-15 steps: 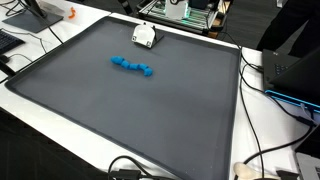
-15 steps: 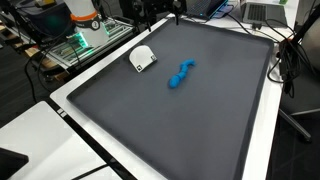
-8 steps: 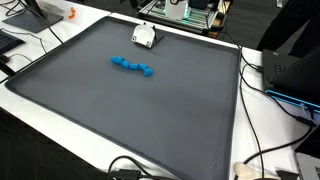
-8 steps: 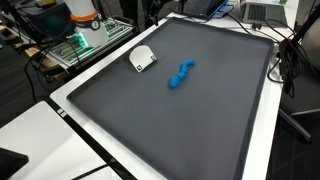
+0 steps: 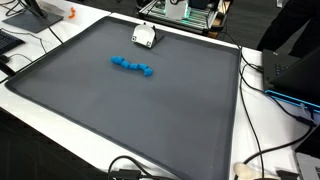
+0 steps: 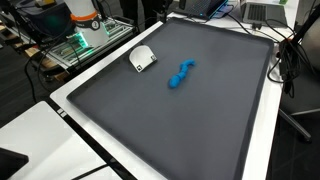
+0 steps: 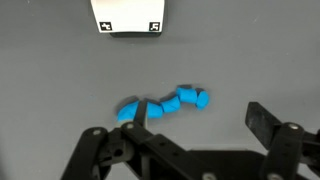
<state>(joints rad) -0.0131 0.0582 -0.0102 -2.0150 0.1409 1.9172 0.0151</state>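
Observation:
A blue segmented toy chain lies on the dark grey mat in both exterior views (image 5: pixel 132 66) (image 6: pixel 180 75) and in the wrist view (image 7: pixel 165 103). A small white box with black corner markers sits beyond it (image 5: pixel 145 36) (image 6: pixel 143 58) (image 7: pixel 128 17). My gripper (image 7: pixel 200 118) shows at the top edge of one exterior view and in the wrist view. It is open and empty, and hangs above the mat. Its left finger overlaps the chain's left end in the picture, and its right finger is off to the right of the chain. Most of the arm is out of frame in both exterior views.
The grey mat (image 5: pixel 120 115) (image 6: pixel 190 125) covers a white table. Cables (image 5: pixel 262 150) run along one side. A laptop (image 6: pixel 262 12), an orange object (image 5: pixel 70 14) and open electronics (image 6: pixel 95 35) stand around the table's edges.
A dark part of the gripper at the top edge of an exterior view one second ago has moved up. The chain and the box have not moved.

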